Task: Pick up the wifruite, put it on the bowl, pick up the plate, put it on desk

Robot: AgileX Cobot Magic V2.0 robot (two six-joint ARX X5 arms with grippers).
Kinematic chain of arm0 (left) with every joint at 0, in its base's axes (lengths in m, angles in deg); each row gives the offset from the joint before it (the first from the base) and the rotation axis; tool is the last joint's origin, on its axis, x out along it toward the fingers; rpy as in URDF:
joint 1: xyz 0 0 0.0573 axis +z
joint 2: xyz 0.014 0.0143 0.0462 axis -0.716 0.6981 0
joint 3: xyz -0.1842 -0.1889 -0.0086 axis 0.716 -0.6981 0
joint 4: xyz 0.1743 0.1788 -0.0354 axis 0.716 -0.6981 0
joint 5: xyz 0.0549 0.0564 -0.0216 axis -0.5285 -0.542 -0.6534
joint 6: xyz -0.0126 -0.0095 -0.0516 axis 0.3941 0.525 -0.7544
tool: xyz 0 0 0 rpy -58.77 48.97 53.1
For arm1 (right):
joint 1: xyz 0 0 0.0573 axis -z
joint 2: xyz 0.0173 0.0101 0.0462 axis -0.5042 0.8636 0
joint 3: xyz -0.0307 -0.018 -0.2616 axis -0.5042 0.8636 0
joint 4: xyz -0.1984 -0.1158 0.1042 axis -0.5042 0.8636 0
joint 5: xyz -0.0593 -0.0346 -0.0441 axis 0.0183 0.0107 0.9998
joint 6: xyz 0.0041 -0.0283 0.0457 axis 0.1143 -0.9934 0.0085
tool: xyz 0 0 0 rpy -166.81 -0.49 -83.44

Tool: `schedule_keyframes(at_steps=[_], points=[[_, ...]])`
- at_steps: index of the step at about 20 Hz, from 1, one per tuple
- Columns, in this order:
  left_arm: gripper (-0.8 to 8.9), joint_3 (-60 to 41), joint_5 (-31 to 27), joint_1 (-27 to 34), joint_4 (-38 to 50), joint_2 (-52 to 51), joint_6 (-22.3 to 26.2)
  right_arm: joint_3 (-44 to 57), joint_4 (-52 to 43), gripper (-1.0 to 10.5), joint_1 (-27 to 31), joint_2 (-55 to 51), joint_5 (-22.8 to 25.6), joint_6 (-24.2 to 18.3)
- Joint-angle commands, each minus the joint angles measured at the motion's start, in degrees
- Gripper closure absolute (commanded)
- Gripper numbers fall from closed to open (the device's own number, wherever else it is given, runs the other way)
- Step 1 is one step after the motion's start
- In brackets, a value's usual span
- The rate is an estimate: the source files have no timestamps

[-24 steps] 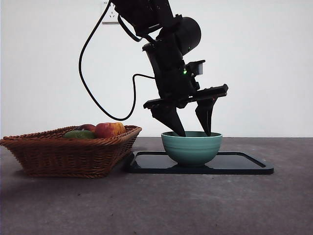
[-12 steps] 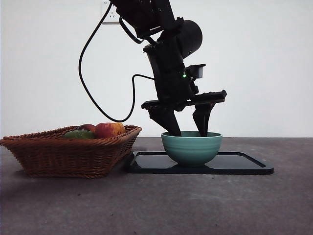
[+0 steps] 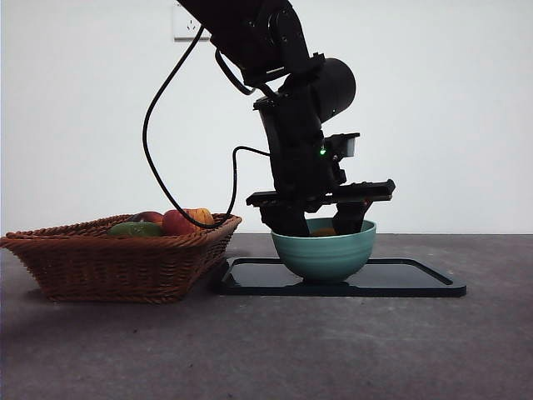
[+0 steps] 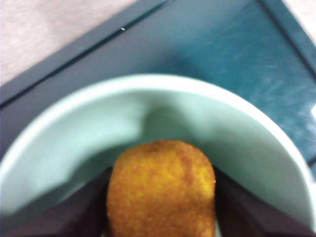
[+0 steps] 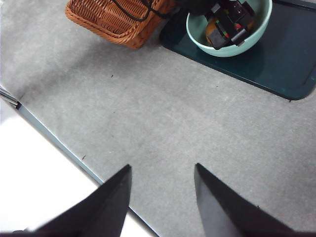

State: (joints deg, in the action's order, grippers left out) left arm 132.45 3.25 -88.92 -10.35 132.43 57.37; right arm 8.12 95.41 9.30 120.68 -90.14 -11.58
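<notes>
The orange-brown wifruite (image 4: 160,182) sits low inside the teal-green bowl (image 4: 59,123), with a black jaw pressed against each side of it. My left gripper (image 3: 321,227) reaches down into the bowl (image 3: 323,257), shut on the wifruite (image 3: 323,232), which peeks just over the rim. The bowl stands on a flat glossy black tray (image 3: 416,279), the only plate-like thing in view. Well back from all this, my right gripper (image 5: 163,168) hangs open over the grey desk (image 5: 163,113).
A brown wicker basket (image 3: 117,258) holding a red-yellow apple (image 3: 185,221) and a green fruit (image 3: 135,228) stands left of the tray, almost touching it. The left arm's cable loops above the basket. In the right wrist view the desk's edge (image 5: 59,143) runs close by.
The left gripper has sunk deeper into the bowl, so its jaw tips now sit below the rim. The bowl looks slightly nudged and tilted.
</notes>
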Motion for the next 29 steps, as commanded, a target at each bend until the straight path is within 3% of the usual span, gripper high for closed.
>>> schedule_keyframes(at_steps=[1, 12, 26, 29], points=[[6.65, 2.14, -0.15, -0.55, -0.33, 1.79, 0.09, -0.61, -0.37, 7.4, -0.26, 0.28, -0.13, -0.98], [6.7, 20.81, -0.11, -0.26, -13.73, -0.68, 0.28, -0.61, -0.37, 7.4, -0.26, 0.28, -0.13, -1.53], [6.71, 21.27, -0.2, 7.28, -28.92, -27.71, 0.04, -0.61, -0.57, 7.4, -0.26, 0.28, -0.13, -1.95], [6.71, 21.24, -4.55, 8.55, -31.36, -32.33, 0.04, -0.61, -0.57, 7.4, -0.26, 0.28, -0.13, -1.95]])
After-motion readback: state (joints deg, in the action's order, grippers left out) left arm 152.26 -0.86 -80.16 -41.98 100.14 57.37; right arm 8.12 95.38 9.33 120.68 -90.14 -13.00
